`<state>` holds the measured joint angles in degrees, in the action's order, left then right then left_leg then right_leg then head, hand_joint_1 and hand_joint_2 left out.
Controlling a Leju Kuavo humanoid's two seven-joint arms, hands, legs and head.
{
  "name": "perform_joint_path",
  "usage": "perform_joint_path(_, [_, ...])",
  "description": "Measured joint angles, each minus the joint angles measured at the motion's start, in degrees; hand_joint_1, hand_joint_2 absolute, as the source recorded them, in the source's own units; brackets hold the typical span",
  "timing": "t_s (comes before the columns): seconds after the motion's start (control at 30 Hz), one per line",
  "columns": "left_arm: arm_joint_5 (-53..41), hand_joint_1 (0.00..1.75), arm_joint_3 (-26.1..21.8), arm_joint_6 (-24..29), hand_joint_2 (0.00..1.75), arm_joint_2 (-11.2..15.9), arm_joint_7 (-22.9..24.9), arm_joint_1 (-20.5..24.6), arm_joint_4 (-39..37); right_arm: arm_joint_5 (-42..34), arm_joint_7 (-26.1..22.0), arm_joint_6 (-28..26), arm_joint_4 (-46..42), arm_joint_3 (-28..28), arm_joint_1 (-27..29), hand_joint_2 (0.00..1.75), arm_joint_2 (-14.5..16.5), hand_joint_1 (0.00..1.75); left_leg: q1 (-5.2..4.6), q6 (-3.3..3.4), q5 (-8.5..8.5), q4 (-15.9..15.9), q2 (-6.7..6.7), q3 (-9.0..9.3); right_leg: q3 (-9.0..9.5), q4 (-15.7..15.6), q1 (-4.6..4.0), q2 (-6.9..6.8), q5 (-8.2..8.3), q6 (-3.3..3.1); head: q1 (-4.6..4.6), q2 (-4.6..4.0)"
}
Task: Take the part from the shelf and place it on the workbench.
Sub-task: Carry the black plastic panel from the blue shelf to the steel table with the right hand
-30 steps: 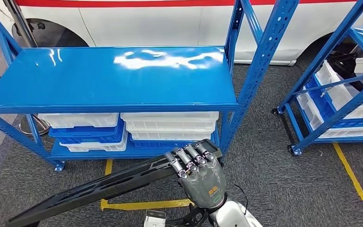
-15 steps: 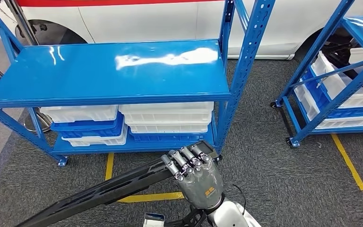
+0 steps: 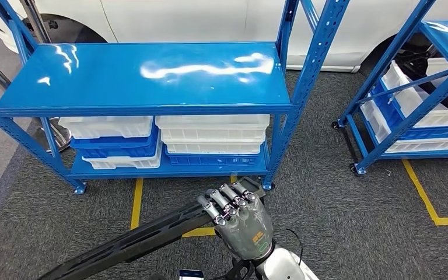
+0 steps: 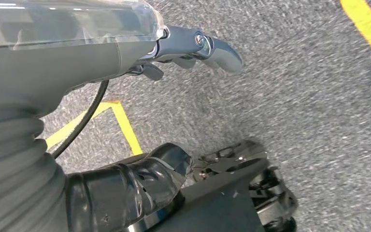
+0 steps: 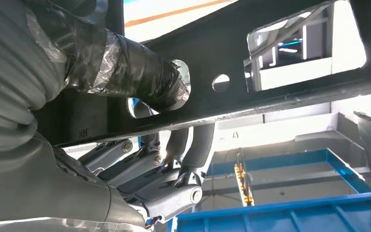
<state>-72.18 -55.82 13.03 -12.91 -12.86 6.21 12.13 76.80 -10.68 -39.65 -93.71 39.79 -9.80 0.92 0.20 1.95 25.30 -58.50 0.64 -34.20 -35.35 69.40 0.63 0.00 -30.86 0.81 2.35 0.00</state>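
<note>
The part (image 3: 146, 236) is a long black bar with cut-out holes, slanting from the middle of the head view down to the lower left. My right hand (image 3: 242, 224) grips its upper end, fingers (image 3: 227, 201) curled over the top edge. In the right wrist view the fingers (image 5: 169, 169) wrap under the bar (image 5: 251, 58) and the thumb lies against it. The blue shelf (image 3: 146, 73) stands just ahead, its top board bare and glossy. My left hand (image 4: 101, 58) hangs over the grey carpet, fingers (image 4: 212, 46) stretched out with nothing between them and the thumb.
White and blue trays (image 3: 210, 140) are stacked on the shelf's lower board. A second blue rack (image 3: 420, 87) with trays stands at the right. A white car (image 3: 181, 17) is parked behind. Yellow floor lines (image 3: 137, 201) run under the shelf's front.
The camera has moved, so the shelf sits a little higher and further right in the picture. My right hand still grips the part the same way.
</note>
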Motion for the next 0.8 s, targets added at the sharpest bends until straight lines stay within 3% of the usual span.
perform_joint_path(0.07, [-0.01, 0.0, 0.0, 0.02, 1.75, -0.03, -0.01, 0.01, 0.0, -0.75, -0.67, 0.0, 0.28, 0.01, -0.05, 1.75, 0.16, 1.75, -0.18, -0.42, -0.54, -0.28, -0.04, -0.59, 4.96, -7.49, -0.36, -0.01, 0.83, -0.71, 0.01, 0.0])
perform_joint_path(0.13, [-0.02, 0.0, 0.01, 0.04, 1.75, -0.04, -0.01, 0.04, 0.0, -1.2, -1.04, 0.0, 0.49, 0.01, -0.1, 1.75, 0.38, 1.75, -0.14, -1.09, -1.24, -0.23, -0.02, -0.84, 6.49, -10.59, -0.8, -0.01, 0.51, -1.13, 0.0, 0.0])
perform_joint_path(0.2, [-0.03, 0.0, 0.01, 0.12, 1.75, -0.03, 0.0, 0.03, 0.0, -1.44, -1.23, 0.0, 0.72, 0.01, -0.13, 1.75, 0.56, 1.75, -0.07, -1.83, -1.59, -0.19, -0.09, -1.1, 6.03, -11.23, -0.68, -0.1, 1.38, -1.52, 0.02, 0.0])
perform_joint_path(0.23, [-0.03, 0.0, 0.01, 0.18, 1.75, -0.02, 0.0, 0.02, 0.0, -1.53, -1.28, 0.0, 0.84, 0.01, -0.15, 1.75, 0.68, 1.75, -0.05, -2.13, -0.7, -0.84, -0.18, -1.51, 5.66, -11.49, -0.49, -0.21, 1.95, -1.88, 0.0, 0.0])
perform_joint_path(0.3, [-0.05, 0.0, 0.0, 0.26, 1.75, -0.01, 0.02, -0.05, 0.0, -1.74, -1.37, 0.0, 1.06, 0.02, -0.16, 1.75, 1.02, 1.75, 0.17, -2.64, 3.61, -5.06, -0.35, -3.04, 4.64, -11.83, -0.24, -0.41, 3.1, -2.43, -0.04, 0.0])
perform_joint_path(0.37, [-0.09, 0.0, 0.0, 0.31, 1.75, -0.01, 0.03, -0.12, 0.0, -1.96, -1.45, 0.0, 1.29, 0.03, -0.13, 1.75, 1.27, 1.75, 0.36, -3.09, 8.13, -12.19, -0.36, -4.92, 3.26, -11.7, -0.29, -0.49, 4.05, -2.58, -0.08, 0.0])
perform_joint_path(0.4, [-0.1, 0.0, 0.0, 0.32, 1.75, -0.01, 0.03, -0.12, 0.0, -2.03, -1.47, 0.0, 1.42, 0.03, -0.13, 1.75, 1.33, 1.75, 0.43, -3.27, 8.86, -14.75, -0.35, -5.23, 2.55, -11.54, -0.3, -0.54, 4.49, -2.52, -0.08, 0.0])
perform_joint_path(0.43, [-0.1, 0.0, 0.0, 0.32, 1.75, 0.0, 0.03, -0.12, 0.0, -2.07, -1.5, 0.0, 1.55, 0.03, -0.13, 1.75, 1.37, 1.75, 0.48, -3.39, 8.28, -15.41, -0.34, -4.61, 1.79, -11.29, -0.28, -0.6, 4.9, -2.42, -0.09, 0.0])
perform_joint_path(0.47, [-0.1, 0.0, 0.0, 0.32, 1.75, 0.01, 0.03, -0.12, 0.0, -2.08, -1.53, 0.0, 1.64, 0.03, -0.12, 1.75, 1.39, 1.75, 0.53, -3.46, 6.83, -13.98, -0.34, -3.03, 1.08, -10.98, -0.23, -0.63, 5.22, -2.29, -0.09, 0.0])
perform_joint_path(0.53, [-0.1, 0.0, 0.0, 0.32, 1.75, 0.03, 0.03, -0.04, 0.0, -2.13, -1.63, 0.0, 1.71, 0.03, -0.12, 1.75, 1.43, 1.75, 0.65, -3.44, 4.39, -6.79, -0.37, 1.98, -0.12, -10.26, -0.15, -0.61, 5.71, -1.91, -0.1, 0.0])
perform_joint_path(0.6, [-0.13, 0.0, 0.0, 0.32, 1.75, 0.03, 0.03, 0.06, 0.0, -2.2, -1.69, 0.0, 1.72, 0.03, -0.13, 1.75, 1.49, 1.75, 0.51, -3.15, 4.61, -0.94, -0.52, 5.74, -0.74, -9.81, -0.25, -0.58, 6.11, -1.42, -0.08, 0.0])
perform_joint_path(0.67, [-0.14, 0.0, 0.0, 0.32, 1.75, 0.03, 0.02, 0.04, 0.0, -2.33, -1.73, 0.0, 1.72, 0.04, -0.15, 1.75, 1.58, 1.75, 0.25, -2.58, 5.0, 0.55, -0.69, 6.25, -0.94, -9.79, -0.37, -0.58, 6.73, -0.85, -0.03, 0.0])
perform_joint_path(0.73, [-0.14, 0.0, 0.0, 0.32, 1.75, 0.03, 0.01, -0.03, 0.0, -2.64, -1.8, 0.0, 1.75, 0.05, -0.15, 1.75, 1.65, 1.75, 0.31, -1.64, 4.32, 0.79, -0.65, 5.52, -1.17, -9.82, -0.36, -0.5, 7.3, -0.22, -0.01, 0.0])
perform_joint_path(0.8, [-0.14, 0.0, 0.0, 0.32, 1.75, 0.02, -0.08, 0.02, 0.0, -3.11, -1.84, 0.0, 1.84, 0.06, -0.14, 1.75, 1.68, 1.75, 0.48, -0.49, 3.38, 1.06, -0.47, 4.79, -2.22, -7.98, -0.31, -0.28, 5.29, 0.3, 0.03, 0.0])
